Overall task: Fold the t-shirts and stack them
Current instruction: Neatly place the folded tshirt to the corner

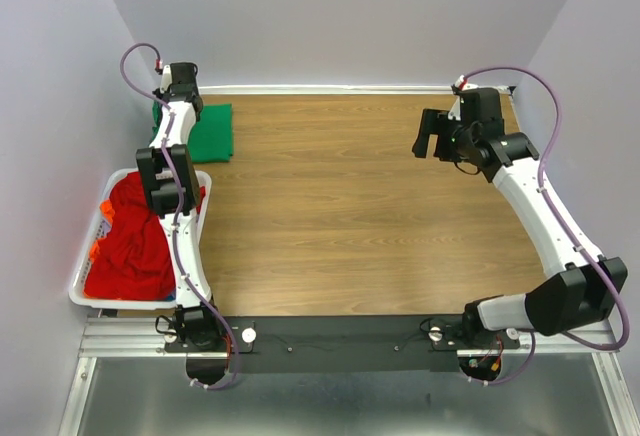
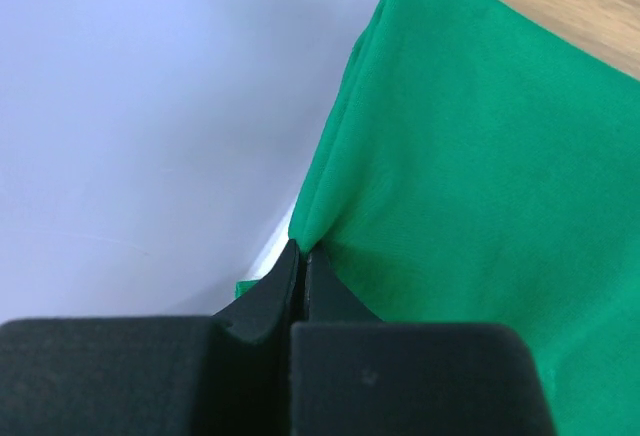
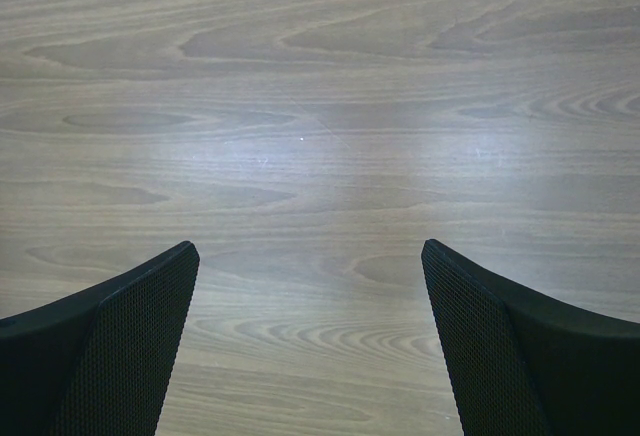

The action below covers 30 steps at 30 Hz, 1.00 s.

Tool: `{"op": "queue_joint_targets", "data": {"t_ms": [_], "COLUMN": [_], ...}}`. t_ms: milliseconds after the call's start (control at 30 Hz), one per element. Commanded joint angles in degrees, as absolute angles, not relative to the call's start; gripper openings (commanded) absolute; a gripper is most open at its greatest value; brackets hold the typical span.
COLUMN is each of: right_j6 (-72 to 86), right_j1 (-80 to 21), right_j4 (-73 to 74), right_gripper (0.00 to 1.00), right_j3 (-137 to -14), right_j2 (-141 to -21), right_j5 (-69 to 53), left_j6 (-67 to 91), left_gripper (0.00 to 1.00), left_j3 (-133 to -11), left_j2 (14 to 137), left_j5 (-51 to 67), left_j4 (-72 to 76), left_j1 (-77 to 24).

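Left gripper (image 2: 303,256) pinches green shirt (image 1: 210,131) at far-left corner of the table (image 1: 350,206).
Right gripper (image 3: 310,286) gapes, idle. The thin edge grip could slip, undoing the fold; red shirts (image 1: 130,246) wait in basket (image 1: 78,291).

robot lab test cell, two arms (image 1: 540,206) bolted to a wooden table (image 1: 350,216), plain white walls (image 1: 340,16)

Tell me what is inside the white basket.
A heap of red t-shirts with a bit of orange fills the white basket. Anything under the heap is hidden, and the left arm covers its right edge.
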State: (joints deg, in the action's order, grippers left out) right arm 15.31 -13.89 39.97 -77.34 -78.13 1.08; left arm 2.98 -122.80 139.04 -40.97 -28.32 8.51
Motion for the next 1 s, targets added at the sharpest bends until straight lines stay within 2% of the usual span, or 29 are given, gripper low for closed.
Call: {"op": "queue_joint_targets", "data": {"t_ms": [0, 133, 200, 300, 333, 367, 533, 833, 967], "right_j6": [14.7, 14.7, 14.7, 14.9, 15.0, 15.0, 15.4, 18.2, 19.1], "right_j1": [-14.2, -14.2, -14.2, -14.2, -14.2, -14.2, -14.2, -14.2, -14.2], "right_j4": [40.4, 40.3, 40.3, 40.3, 40.3, 40.3, 40.3, 40.4, 40.5], "right_gripper": [0.99, 0.99, 0.99, 0.99, 0.99, 0.99, 0.99, 1.0, 1.0], "right_j3": [-79.5, -79.7, -79.6, -79.5, -79.5, -79.5, -79.3, -76.3, -74.8], "right_j2": [-79.1, -79.4, -79.5, -79.5, -79.4, -79.3, -78.0, -70.1, -65.0], "right_j5": [2.8, 2.9, 2.9, 2.7, 2.6, 2.7, 3.7, 12.0, 17.0], "left_j6": [1.1, 1.1, 0.8, 1.1, 1.4, 1.6, 3.4, 9.3, 12.6], "left_gripper": [0.0, 0.0, 0.04, 0.23, 0.41, 0.49, 0.78, 0.88, 0.89], "left_j3": [-123.1, -124.1, -124.5, -124.5, -124.4, -124.1, -122.9, -117.0, -113.6], "left_j2": [139.8, 140.9, 141.4, 140.8, 140.5, 140.0, 135.9, 121.3, 112.4], "left_j5": [-47.0, -47.1, -47.2, -47.1, -46.8, -46.6, -43.4, -29.7, -26.2], "left_j4": [-24.7, -24.4, -24.3, -24.3, -24.3, -24.2, -24.3, -26.1, -27.3], "left_j1": [9.7, 10.1, 10.1, 10.1, 10.1, 10.1, 10.2, 7.1, 2.1]}}
